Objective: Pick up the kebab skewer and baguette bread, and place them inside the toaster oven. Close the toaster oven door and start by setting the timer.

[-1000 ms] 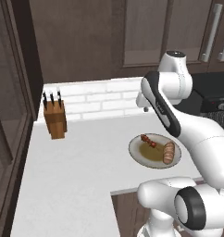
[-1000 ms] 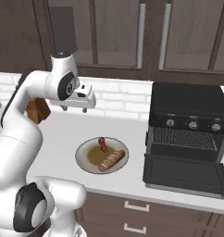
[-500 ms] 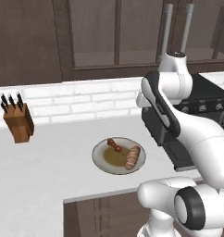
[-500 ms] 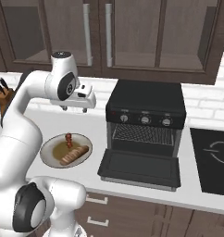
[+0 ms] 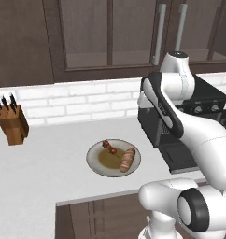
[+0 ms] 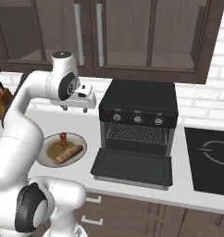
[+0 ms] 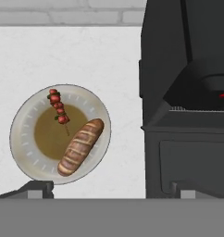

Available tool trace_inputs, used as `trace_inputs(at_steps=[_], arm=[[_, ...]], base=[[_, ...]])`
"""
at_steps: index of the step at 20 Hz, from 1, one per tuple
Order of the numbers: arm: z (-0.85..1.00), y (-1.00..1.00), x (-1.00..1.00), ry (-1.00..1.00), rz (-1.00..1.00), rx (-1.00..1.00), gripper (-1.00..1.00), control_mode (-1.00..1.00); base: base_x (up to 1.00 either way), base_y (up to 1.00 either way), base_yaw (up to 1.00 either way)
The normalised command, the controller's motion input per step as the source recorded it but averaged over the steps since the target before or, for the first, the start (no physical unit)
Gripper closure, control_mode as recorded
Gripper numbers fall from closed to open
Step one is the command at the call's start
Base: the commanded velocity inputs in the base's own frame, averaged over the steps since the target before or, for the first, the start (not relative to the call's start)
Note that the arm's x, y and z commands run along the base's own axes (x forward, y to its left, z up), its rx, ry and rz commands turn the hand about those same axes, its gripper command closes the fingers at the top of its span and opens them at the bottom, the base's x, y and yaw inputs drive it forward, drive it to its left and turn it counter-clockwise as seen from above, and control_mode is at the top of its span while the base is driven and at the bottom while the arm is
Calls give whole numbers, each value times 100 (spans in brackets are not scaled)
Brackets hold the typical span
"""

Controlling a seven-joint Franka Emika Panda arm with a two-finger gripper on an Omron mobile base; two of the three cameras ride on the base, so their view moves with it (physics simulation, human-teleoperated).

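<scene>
On the white worktop [image 5: 49, 172], a round beige plate [image 7: 26, 152] carries the short red-chunked kebab skewer [image 7: 58, 109] at 12 o'clock and the golden-brown scored baguette bread [image 7: 80, 146] toward 4. The black boxy toaster oven [image 6: 139, 115] stands at its 3 o'clock, drop-down door [image 6: 131, 167] lowered. The gripper [image 6: 84, 98] hovers above, released and empty.

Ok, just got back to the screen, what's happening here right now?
Nothing has been picked up yet. The kebab skewer and the baguette bread lie side by side on the plate on the counter, left of the toaster oven. The toaster oven door is dropped open, with the wire rack visible inside. The gripper hangs above the counter between plate and oven, holding nothing; whether its jaws are open I can't tell.
</scene>
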Motion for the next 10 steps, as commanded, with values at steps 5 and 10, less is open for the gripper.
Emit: trace_inputs(at_steps=[5, 10], arm=[[0, 0, 0, 0, 0, 0, -100, 100], [0, 0, 0, 0, 0, 0, -100, 100]], base=[[0, 0, 0], [0, 0, 0]])
